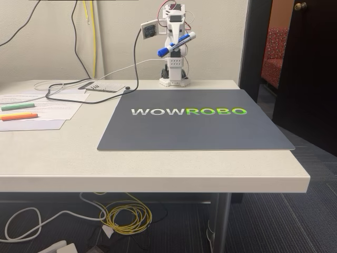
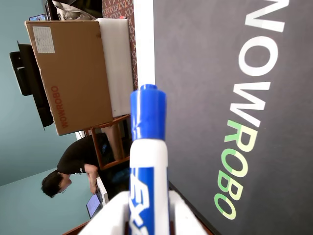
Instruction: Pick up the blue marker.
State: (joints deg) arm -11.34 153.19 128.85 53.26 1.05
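Fixed view: the white arm stood at the far edge of the counter, folded upright, behind a dark grey mat printed WOWROBO. The end effector was clenched on the blue marker, which was held well above the mat, tilted, with its blue cap to the lower left. On the counter's left side, a green marker and an orange marker lay on sheets of paper, well apart from the arm.

Wrist view: the blue marker rose from between the white fingers at the bottom edge, cap pointing away. Beyond the mat, a brown cardboard box was shut, its contents hidden; a person bent over near it.
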